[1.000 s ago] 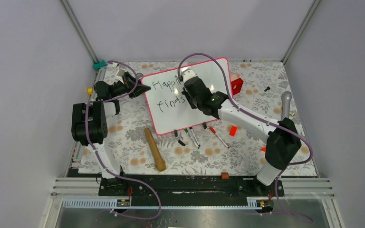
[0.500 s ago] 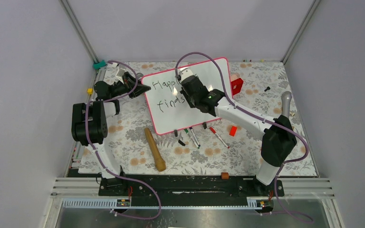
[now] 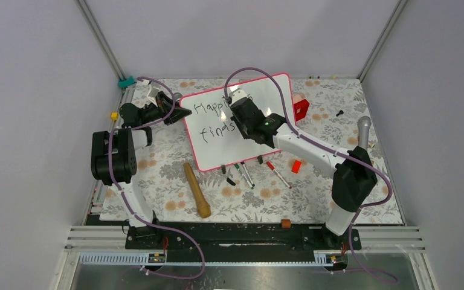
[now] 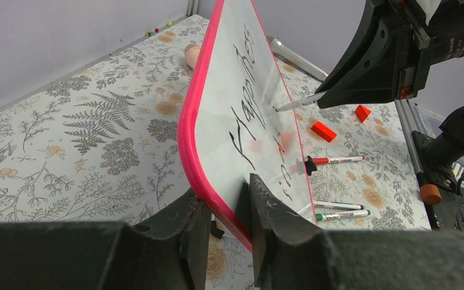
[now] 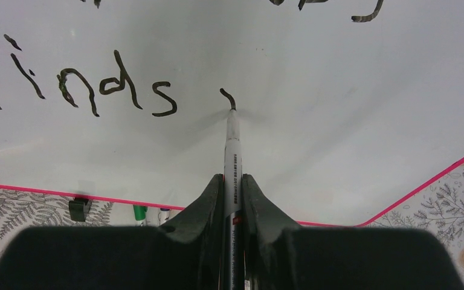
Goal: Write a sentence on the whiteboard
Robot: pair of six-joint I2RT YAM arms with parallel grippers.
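The right gripper (image 5: 232,181) clamps a marker (image 5: 232,142), tip on the whiteboard (image 5: 350,72) beside "finds" (image 5: 121,84); the left gripper (image 4: 223,211) pinches its frame.

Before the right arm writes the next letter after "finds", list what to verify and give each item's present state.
1. Left claw clamped on the whiteboard at its pink edge: ok.
2. Marker gripped straight in the right claw: ok.
3. Marker tip touching the board at the short stroke after "finds": ok.
4. Sentence legible so far: ok.
5. Bare board right of the stroke for more letters: ok.
6. Enough ink left in the marker: cannot tell.
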